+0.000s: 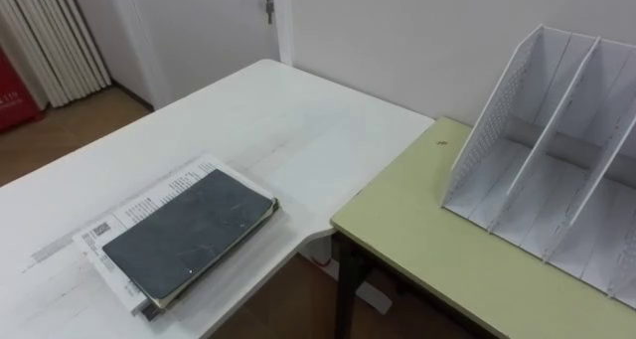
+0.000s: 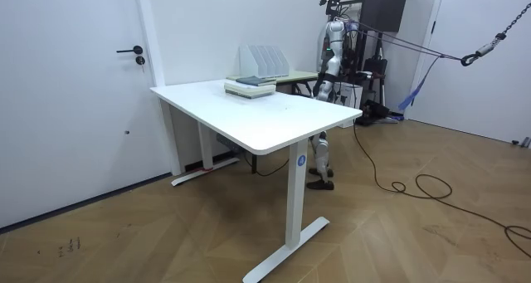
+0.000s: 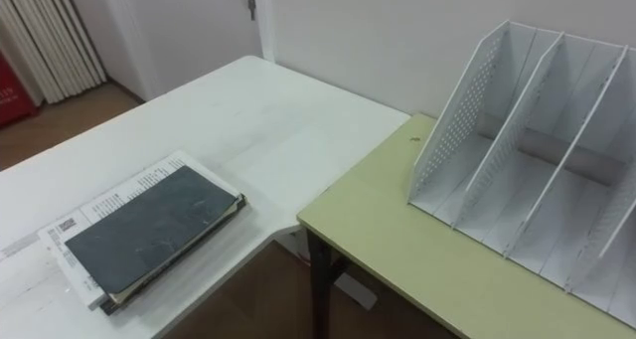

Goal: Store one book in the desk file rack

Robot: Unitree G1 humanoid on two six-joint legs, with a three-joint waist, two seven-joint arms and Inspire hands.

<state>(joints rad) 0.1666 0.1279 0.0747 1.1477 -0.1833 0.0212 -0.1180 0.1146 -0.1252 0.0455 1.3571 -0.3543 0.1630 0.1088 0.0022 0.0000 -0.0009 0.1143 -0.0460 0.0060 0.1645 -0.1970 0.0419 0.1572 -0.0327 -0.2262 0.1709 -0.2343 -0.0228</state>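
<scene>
On the white desk (image 1: 248, 120), in the left eye view, the dark book (image 1: 189, 235) lies flat on top of a white printed book (image 1: 139, 208), near the desk's corner. The file rack (image 1: 556, 120) stands on the green table (image 1: 417, 230), well apart from the books, and the compartments you can see are empty (so nothing is stored yet).

In the room view, the robot stands beside the green table with its left hand (image 2: 319, 90) low by its body. For either hand I cannot tell whether it is open or closed.

In the right eye view you see the same: the book is untouched. I judge the whole task is left: reaching, grasping, carrying, inserting.
</scene>
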